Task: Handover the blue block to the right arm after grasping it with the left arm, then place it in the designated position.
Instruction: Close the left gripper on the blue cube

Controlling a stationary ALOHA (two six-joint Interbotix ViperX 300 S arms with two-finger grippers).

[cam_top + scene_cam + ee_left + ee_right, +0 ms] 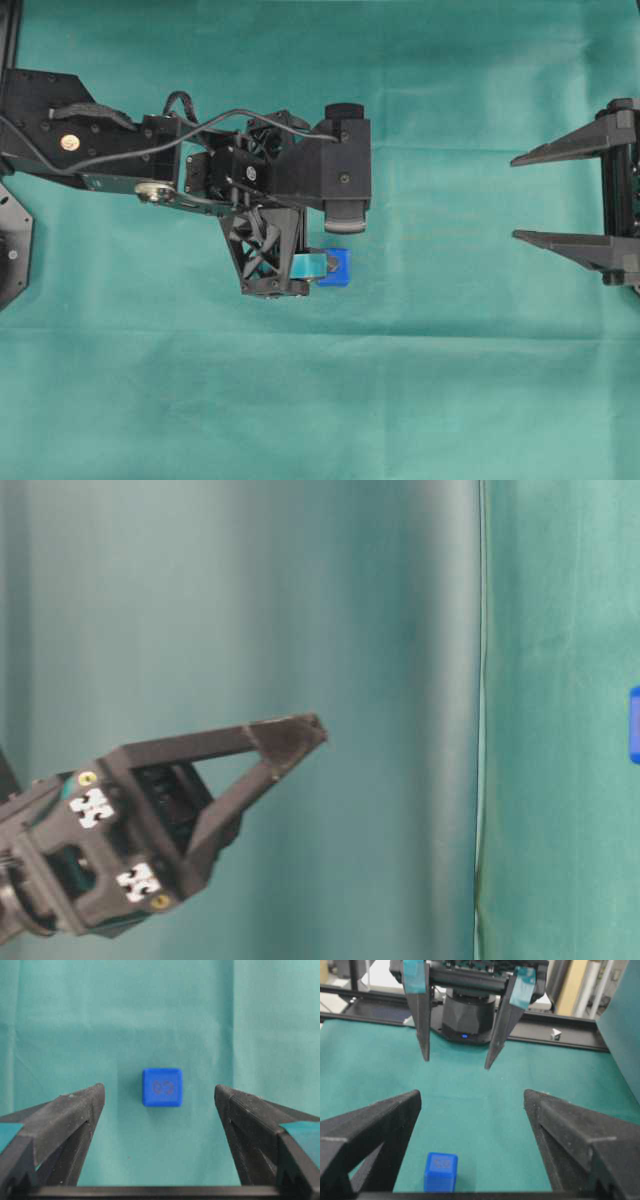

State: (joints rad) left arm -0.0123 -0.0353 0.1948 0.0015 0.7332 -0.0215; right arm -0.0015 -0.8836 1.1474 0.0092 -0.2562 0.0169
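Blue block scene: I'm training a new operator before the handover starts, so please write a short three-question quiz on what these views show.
1. True or false: the blue block is clamped between the left arm jaws.
2. Pick one. The right arm jaws are: A) open and empty; B) shut on the block; C) shut and empty.
3. Short answer: what is the block resting on?

Key: 1 false, it lies free between open jaws. 2 A. 3 the green cloth.
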